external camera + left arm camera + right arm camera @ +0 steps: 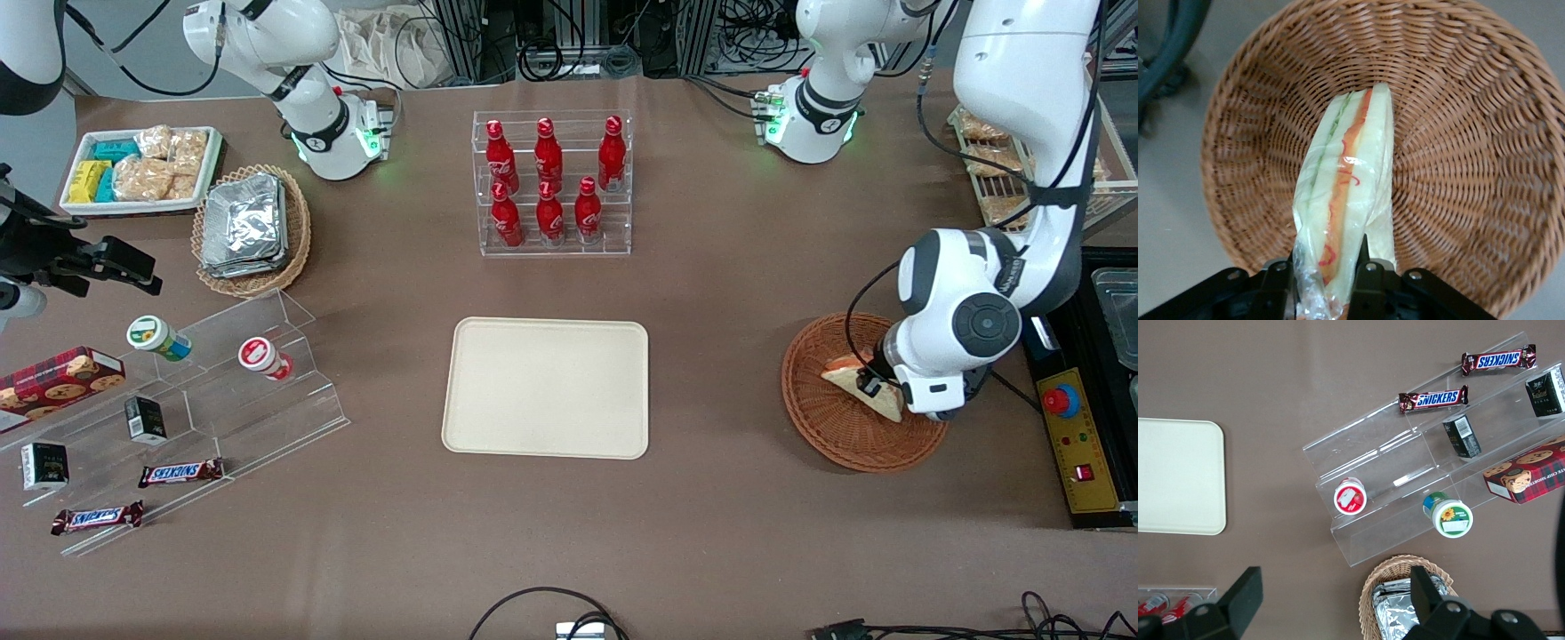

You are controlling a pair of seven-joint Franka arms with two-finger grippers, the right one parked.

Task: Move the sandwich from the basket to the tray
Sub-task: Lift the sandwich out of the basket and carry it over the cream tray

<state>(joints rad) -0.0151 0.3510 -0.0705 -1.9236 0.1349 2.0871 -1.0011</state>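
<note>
Gripper [1327,280] clamped on sandwich [1346,193], fingers [1279,280] pinching its wrapped end w/ filling edge facing cam. Sandwich sits inside basket [831,427], lower right of front frame, under the arm's wrist. Tray [547,388] at frame center, well apart from basket, nothing on it.
</note>
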